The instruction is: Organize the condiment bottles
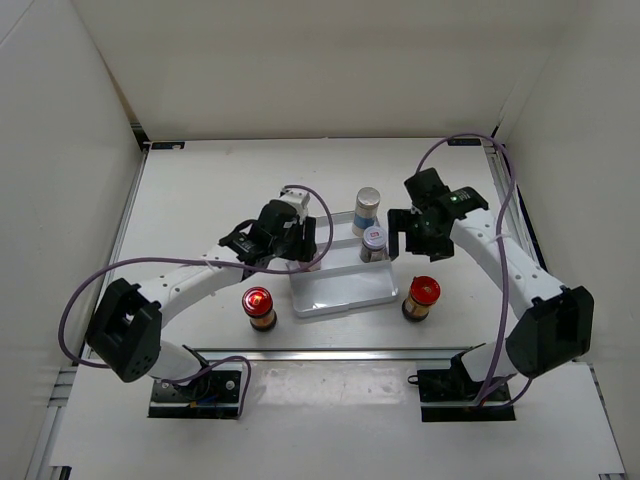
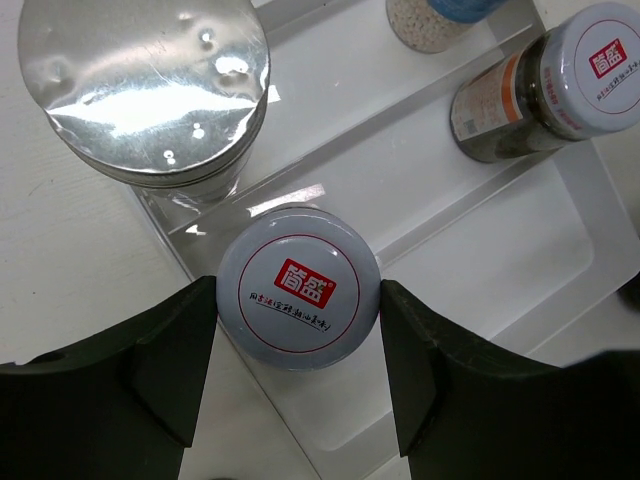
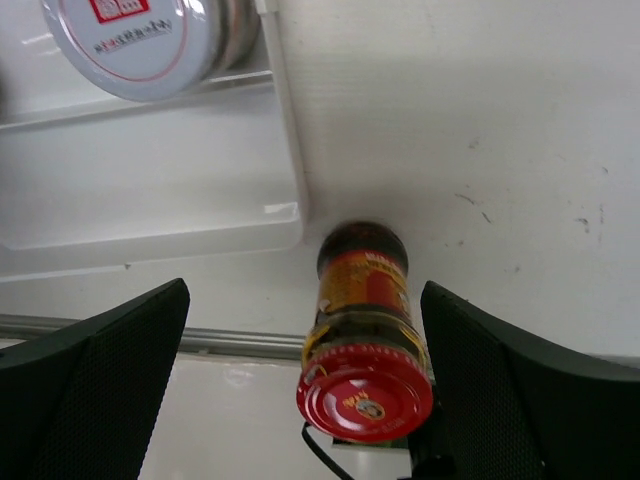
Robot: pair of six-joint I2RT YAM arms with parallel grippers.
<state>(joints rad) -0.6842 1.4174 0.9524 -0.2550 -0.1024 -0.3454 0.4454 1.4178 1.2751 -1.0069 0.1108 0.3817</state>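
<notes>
The white desk [image 1: 200, 200] carries a white ridged tray [image 1: 340, 302] at its middle, with an arm reaching in from each side.

The left claw [image 1: 300, 243] is clenched on a short silver-lidded jar [image 2: 298, 300], one finger pressed to each side of its lid, at the tray's left end. Just beside it, towards the far left corner, stands a tall silver-capped bottle [image 2: 145, 90]. A second short jar [image 2: 560, 85] sits farther along the tray. The right claw [image 3: 305, 300] hangs released, its jaws spread wide above a red-capped jar [image 3: 365, 335] that stands on the desk just off the tray's corner. Another red-capped jar [image 1: 258, 305] stands on the desk left of the tray, apart from it.

The step in hand looks to be seating the short jar in a tray channel. To do it well, the jar should stay upright and come down squarely between the ridges, with its shoulder clear of the tall bottle. The claw should let go only once the base sits flat, then lift straight up so a finger does not drag the lid sideways.

Whether the held jar already rests on the tray floor or hangs just above it cannot be told from the wrist view; it may be touching. From above, the left claw covers both that jar and its tall neighbour. A blue-labelled bottle [image 2: 430, 15] is cut off at the wrist view's top edge, its cap unseen there.
</notes>
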